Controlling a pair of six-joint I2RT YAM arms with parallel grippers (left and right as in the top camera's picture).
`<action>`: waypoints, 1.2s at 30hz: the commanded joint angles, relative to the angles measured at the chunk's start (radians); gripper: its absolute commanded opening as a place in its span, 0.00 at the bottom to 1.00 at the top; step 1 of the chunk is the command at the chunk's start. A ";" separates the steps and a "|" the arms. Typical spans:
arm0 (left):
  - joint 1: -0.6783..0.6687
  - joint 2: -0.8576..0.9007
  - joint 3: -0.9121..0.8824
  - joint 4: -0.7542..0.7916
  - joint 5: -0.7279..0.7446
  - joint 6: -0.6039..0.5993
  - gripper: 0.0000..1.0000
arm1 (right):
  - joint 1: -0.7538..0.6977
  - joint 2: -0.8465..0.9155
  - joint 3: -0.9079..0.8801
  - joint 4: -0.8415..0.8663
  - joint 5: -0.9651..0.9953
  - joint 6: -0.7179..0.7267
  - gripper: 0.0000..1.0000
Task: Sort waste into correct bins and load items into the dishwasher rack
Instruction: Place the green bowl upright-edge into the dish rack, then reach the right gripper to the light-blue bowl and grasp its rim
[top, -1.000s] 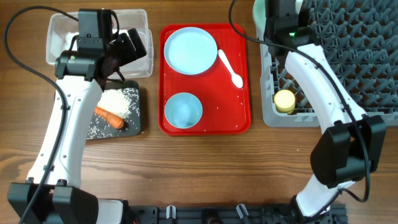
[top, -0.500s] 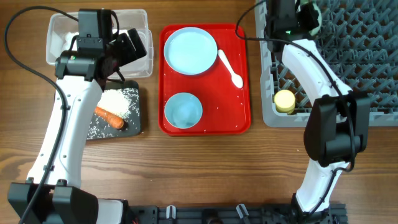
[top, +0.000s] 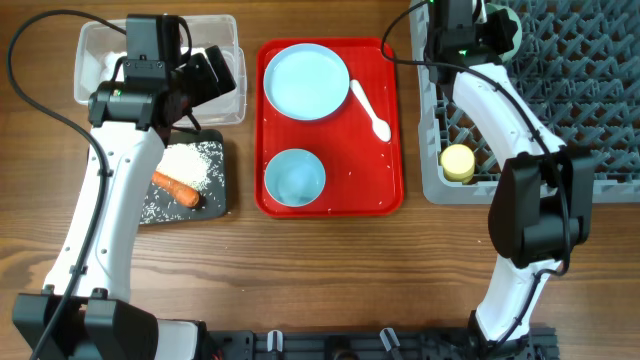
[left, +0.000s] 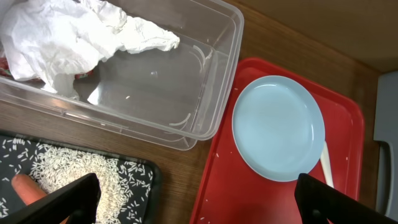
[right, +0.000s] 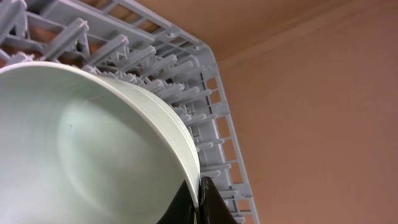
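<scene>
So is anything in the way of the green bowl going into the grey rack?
Nothing visible. The right gripper holds the pale green bowl over pegs at one corner of the rack; the yellow cup sits at another corner, apart.

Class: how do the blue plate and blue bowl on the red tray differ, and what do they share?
The plate is wider and flat; the bowl is smaller and deeper. The plate lies at the tray's far end beside the spoon; the bowl at its near end. Both are light blue and round.
</scene>
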 joint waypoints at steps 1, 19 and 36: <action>0.004 0.000 0.008 -0.001 -0.006 -0.013 1.00 | 0.016 0.014 -0.005 -0.021 0.018 -0.009 0.04; 0.004 0.000 0.008 -0.001 -0.006 -0.013 1.00 | 0.055 0.092 -0.005 0.107 0.097 -0.219 0.04; 0.004 0.000 0.008 -0.001 -0.006 -0.013 1.00 | 0.179 0.092 -0.005 -0.067 -0.058 -0.211 1.00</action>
